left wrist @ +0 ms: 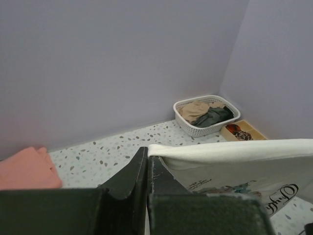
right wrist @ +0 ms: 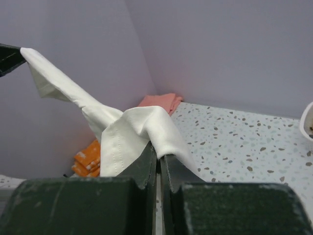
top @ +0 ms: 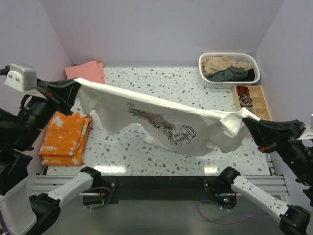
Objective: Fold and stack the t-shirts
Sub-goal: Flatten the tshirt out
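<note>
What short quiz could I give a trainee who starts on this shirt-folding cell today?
1. True or false: the cream t-shirt lies folded flat on the table.
2. Where is the tan t-shirt? A) in the white basket; B) on the orange stack; C) in the wooden tray.
3. Fill in: the left tool and the right tool are both ____ on the cream t-shirt.

Key: 1 false, it hangs stretched between the two tools. 2 A. 3 shut.
</note>
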{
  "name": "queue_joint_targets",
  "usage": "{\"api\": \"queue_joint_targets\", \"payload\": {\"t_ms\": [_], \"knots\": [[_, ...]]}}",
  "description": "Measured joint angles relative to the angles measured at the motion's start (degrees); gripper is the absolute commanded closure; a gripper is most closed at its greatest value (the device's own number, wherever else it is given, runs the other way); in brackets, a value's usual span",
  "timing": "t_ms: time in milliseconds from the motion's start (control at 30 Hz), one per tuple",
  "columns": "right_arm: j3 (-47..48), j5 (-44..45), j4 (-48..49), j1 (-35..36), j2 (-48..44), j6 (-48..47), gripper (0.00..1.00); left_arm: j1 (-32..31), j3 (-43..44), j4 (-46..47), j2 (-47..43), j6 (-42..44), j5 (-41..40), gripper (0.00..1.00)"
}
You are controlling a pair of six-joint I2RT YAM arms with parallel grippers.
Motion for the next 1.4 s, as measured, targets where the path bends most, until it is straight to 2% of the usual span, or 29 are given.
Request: {"api": "queue_joint_targets", "payload": {"t_ms": [200, 433, 533, 733, 867, 967, 1100, 1200, 1333, 1400], "knots": [[10.4, -7.7, -3.5, -0.3, 0.5, -1.2, 1.00, 0.0, 10.4, -7.3, -1.6, -1.4, 8.8, 1.00], [14.7, -9.5, -3.5, -0.9, 0.5, -2.9, 1.00, 0.0, 14.5, -10.2, -3.1, -4.8, 13.4, 1.00], [13.0, -7.5, -2.4, -0.9, 0.8, -4.3, 1.00, 0.0, 9.4, -8.4, -4.2, -5.5, 12.5, 1.00], [-0.1, 2.7, 3.2, -0.9, 4.7, -5.9, 1.00, 0.0, -15.7, 0.6, -5.5, -5.8, 4.6, 1.00], [-11.4, 11.0, 9.1, -0.9, 15.0, -6.3, 1.00, 0.0, -31.6, 6.8, -1.7, -7.0, -2.7, 1.00], [-17.7, 16.3, 13.6, -1.0, 24.2, -6.4, 1.00, 0.0, -39.3, 11.1, 3.2, -7.6, -7.8, 1.00], [-23.3, 20.1, 20.0, -3.6, 36.3, -6.2, 1.00, 0.1, -45.1, 18.2, 9.9, -8.7, -13.3, 1.00], [-24.6, 19.1, 25.1, -10.2, 44.0, -4.8, 1.00, 0.2, -46.9, 25.0, 17.7, -9.4, -17.2, 1.00], [-23.8, 16.9, 31.0, -18.8, 54.0, -3.4, 1.00, 0.6, -46.3, 33.3, 31.4, -9.7, -20.7, 1.00], [-19.5, 14.4, 32.0, -22.0, 61.2, -3.1, 1.00, 1.1, -44.0, 35.4, 39.0, -9.7, -21.6, 1.00]]}}
